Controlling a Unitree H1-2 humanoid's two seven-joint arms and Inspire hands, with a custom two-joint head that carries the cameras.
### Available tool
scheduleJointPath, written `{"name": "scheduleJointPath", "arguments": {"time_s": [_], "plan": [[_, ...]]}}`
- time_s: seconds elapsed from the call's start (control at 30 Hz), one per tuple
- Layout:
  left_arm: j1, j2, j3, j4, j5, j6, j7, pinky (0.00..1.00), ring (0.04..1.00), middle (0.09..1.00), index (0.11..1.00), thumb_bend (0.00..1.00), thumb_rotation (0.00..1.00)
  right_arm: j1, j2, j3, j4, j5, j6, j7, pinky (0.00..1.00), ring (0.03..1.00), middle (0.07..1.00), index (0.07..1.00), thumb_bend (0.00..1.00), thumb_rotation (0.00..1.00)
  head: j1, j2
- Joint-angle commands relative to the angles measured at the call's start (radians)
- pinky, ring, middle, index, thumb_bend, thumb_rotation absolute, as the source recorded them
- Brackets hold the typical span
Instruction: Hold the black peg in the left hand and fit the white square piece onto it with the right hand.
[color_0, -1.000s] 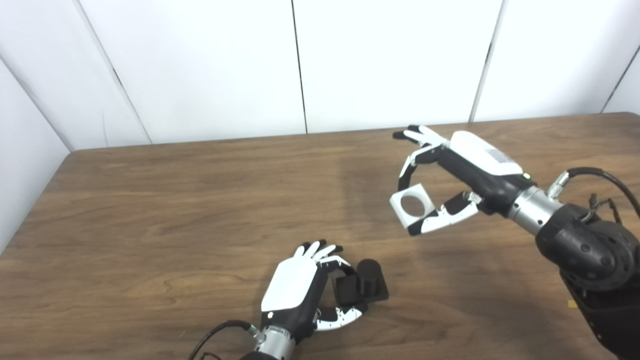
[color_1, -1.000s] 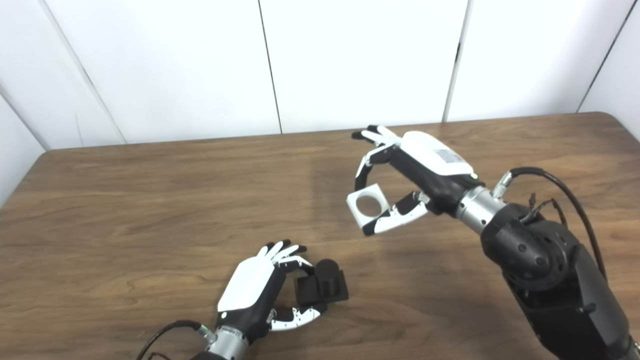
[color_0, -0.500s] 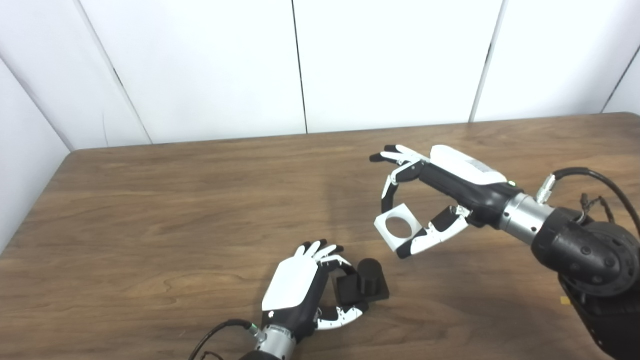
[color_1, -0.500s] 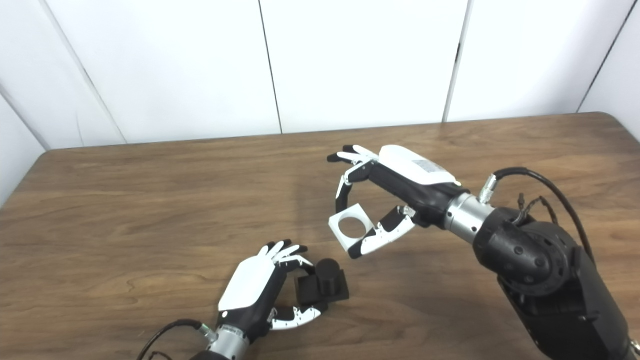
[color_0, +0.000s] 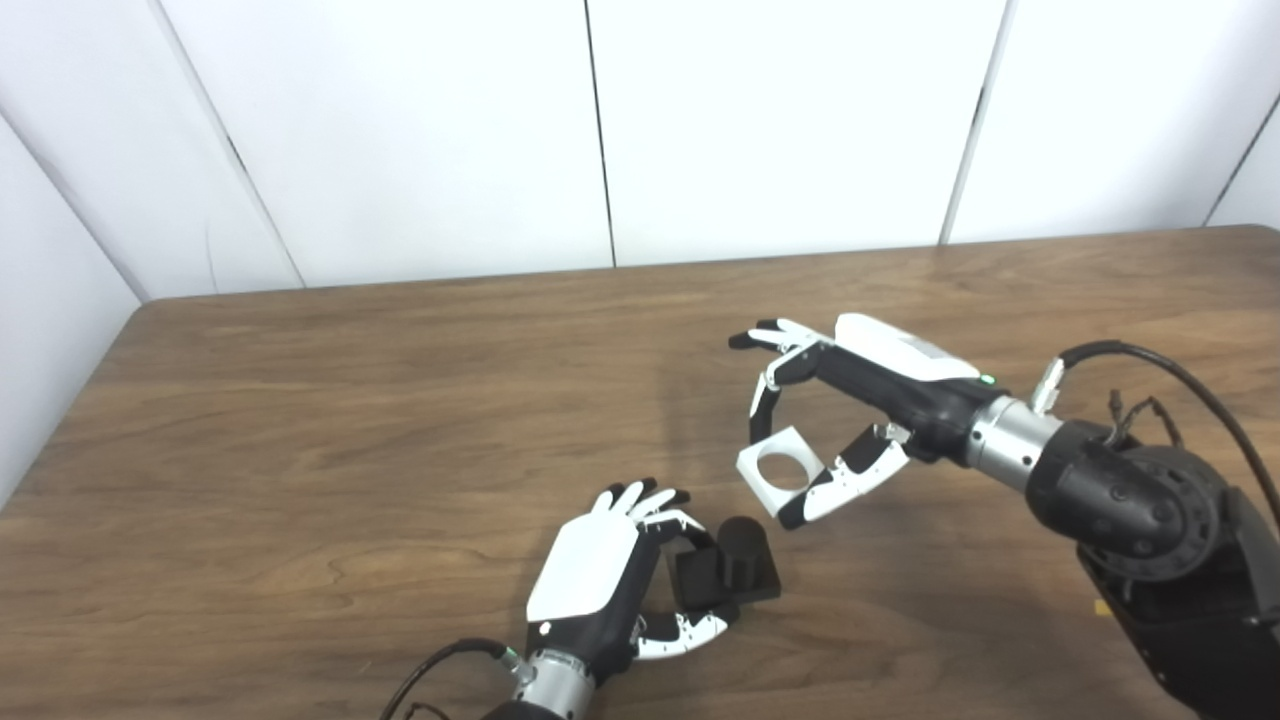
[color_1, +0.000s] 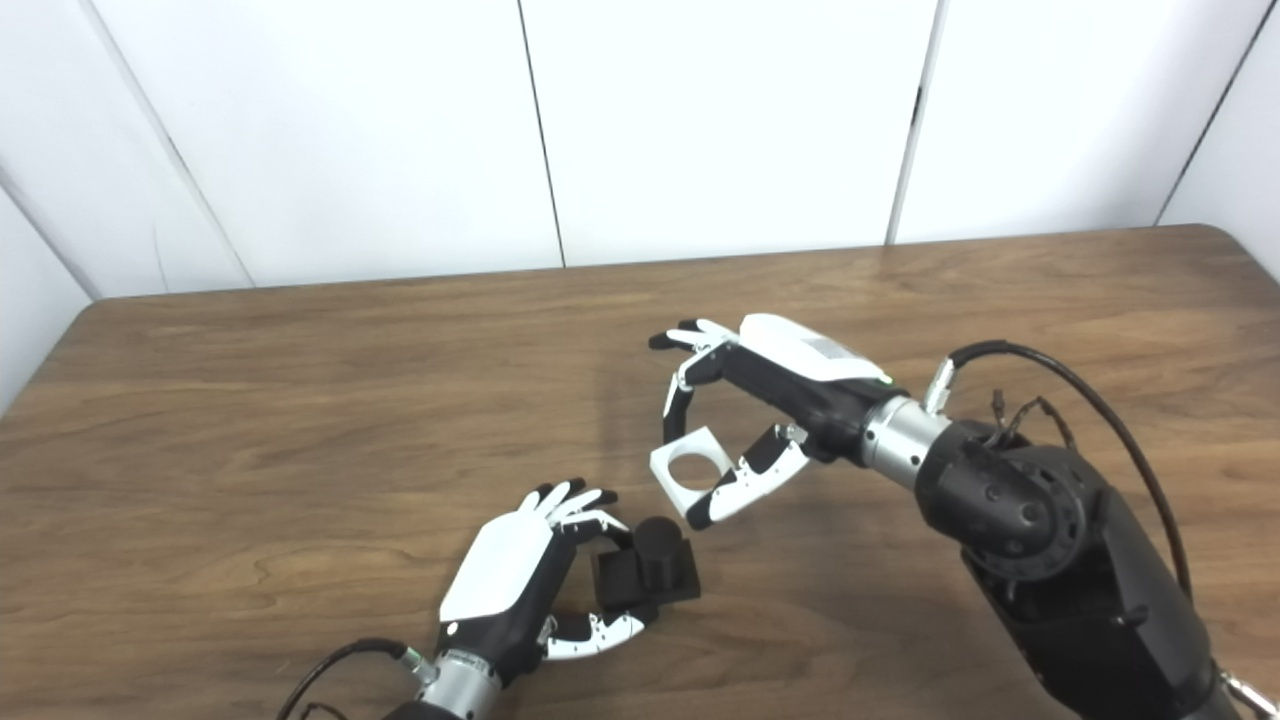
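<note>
Right hand (color_0: 850, 420) — pinching white square piece (color_0: 780, 470) aloft.

Square piece (color_0: 781, 470) hangs just behind-right of the peg (color_0: 741, 552).

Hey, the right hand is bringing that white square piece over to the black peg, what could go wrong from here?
1. The right hand pinches the white square piece only at its edges, so it might twist or slip on contact.
2. The piece sits tilted, up and right of the black peg; its hole may catch the peg's rim.
3. The left hand grips just the peg's base, which could shift under a push.
</note>
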Motion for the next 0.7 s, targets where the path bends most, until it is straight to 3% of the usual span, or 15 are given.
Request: {"name": "scheduleJointPath", "arguments": {"time_s": [0.0,0.67], "plan": [[-0.004,-0.007,-0.012,0.016,0.007,0.0,-0.013,1.0,0.971,0.893,0.617,0.6,0.28,-0.029,0.004,-0.003,-0.013,-0.011,-0.037,-0.03,0.95,1.0,0.956,0.492,0.52,0.15,-0.001,0.001],[-0.009,-0.01,-0.011,0.014,0.012,0.005,-0.018,1.0,0.966,0.888,0.612,0.6,0.28,-0.04,0.025,0.059,0.009,-0.067,-0.025,-0.003,0.95,1.0,0.955,0.493,0.52,0.15,-0.001,0.003]]}}
